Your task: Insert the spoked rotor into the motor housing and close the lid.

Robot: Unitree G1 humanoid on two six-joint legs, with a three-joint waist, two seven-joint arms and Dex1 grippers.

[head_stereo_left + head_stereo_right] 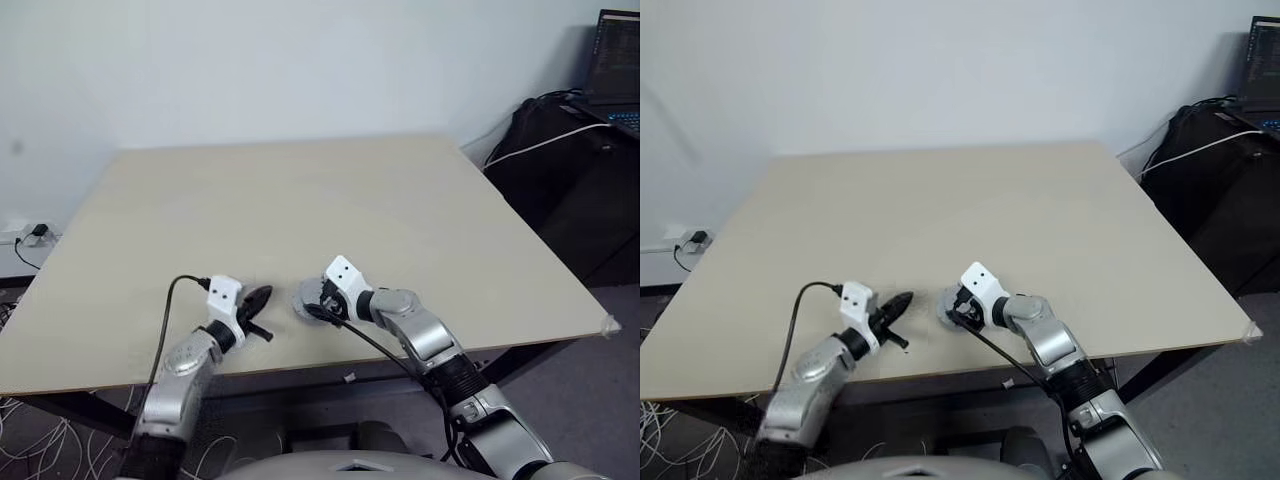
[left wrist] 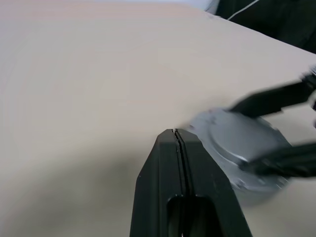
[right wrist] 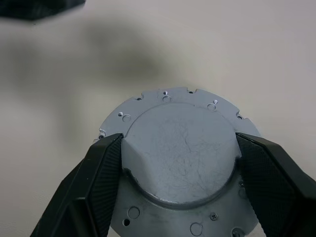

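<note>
Presently, head views: housing (image 1: 308,298) near the table (image 1: 400,220) front edge, right gripper (image 1: 318,303) astride it; left gripper (image 1: 262,296) just beside, fingers pressed together, empty.
Left wrist: grey lid (image 2: 237,136) faces up.
Right wrist: pads (image 3: 106,163) clamp the lid's raised disc. Judged step: lid closing; next, seat it squarely.

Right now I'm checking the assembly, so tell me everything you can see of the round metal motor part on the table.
The motor housing is a round, dull grey metal disc with a raised, flat, scuffed lid on a wider flange with notches, small holes and screws. It lies flat on the table near its front edge. The right gripper clasps the raised lid, one black finger on each side. The shut left gripper sits close beside it, apart.
</note>
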